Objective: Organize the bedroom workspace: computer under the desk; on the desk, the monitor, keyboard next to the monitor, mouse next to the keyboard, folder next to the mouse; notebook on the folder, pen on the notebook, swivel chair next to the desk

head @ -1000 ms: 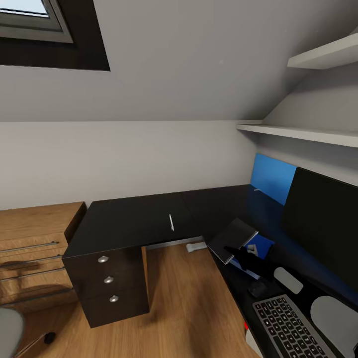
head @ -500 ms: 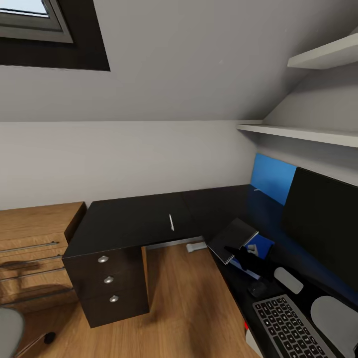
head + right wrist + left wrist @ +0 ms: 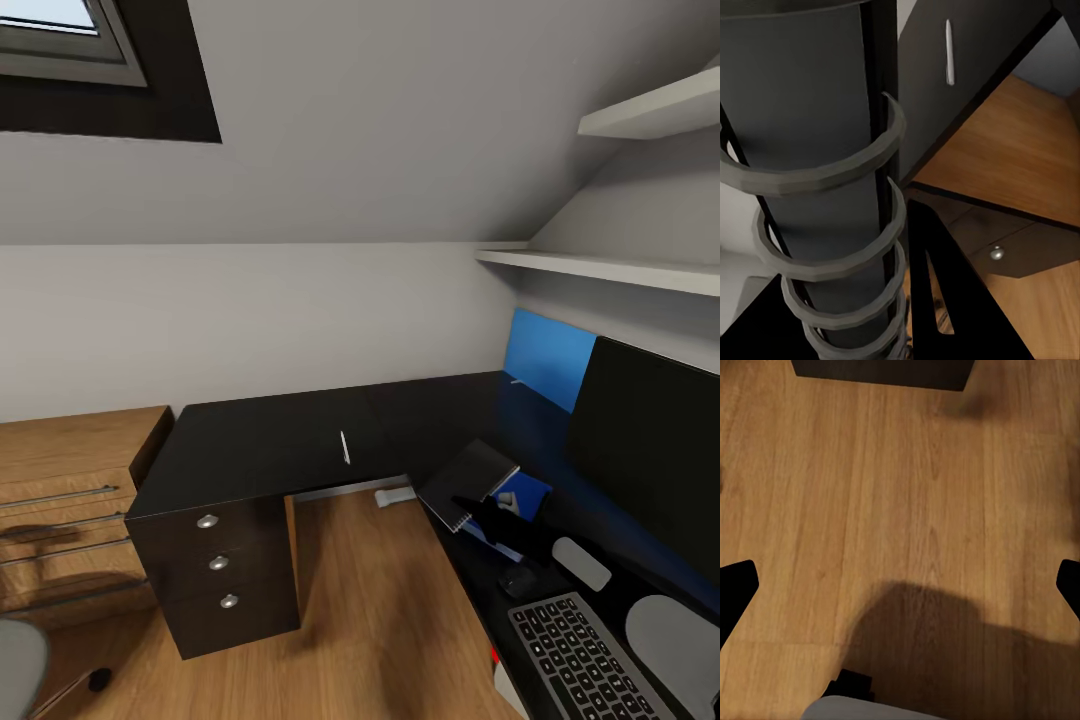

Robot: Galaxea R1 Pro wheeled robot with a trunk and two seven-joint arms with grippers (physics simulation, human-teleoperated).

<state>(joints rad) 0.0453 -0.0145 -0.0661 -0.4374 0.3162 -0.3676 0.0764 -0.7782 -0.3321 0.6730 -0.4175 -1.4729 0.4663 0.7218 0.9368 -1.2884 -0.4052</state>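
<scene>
The grey spiral-bound notebook (image 3: 468, 482) hangs tilted over the blue folder (image 3: 524, 497) on the black desk (image 3: 260, 440), with my right gripper (image 3: 480, 504) shut on its edge. In the right wrist view the notebook (image 3: 810, 150) and its rings are right in front of the camera, beside one black finger (image 3: 937, 292). The white pen (image 3: 344, 447) lies on the desk's far wing, also seen as the pen (image 3: 949, 51). The mouse (image 3: 518, 580), keyboard (image 3: 575, 655) and monitor (image 3: 650, 450) are on the desk. My left gripper (image 3: 900, 585) is open over the wood floor.
A light wood cabinet (image 3: 70, 490) stands left of the desk's drawers (image 3: 218, 563). The swivel chair's grey seat (image 3: 15, 665) shows at the bottom left corner. A blue back panel (image 3: 548, 358) and two white shelves (image 3: 600, 265) line the right wall. Open floor lies between the desk wings.
</scene>
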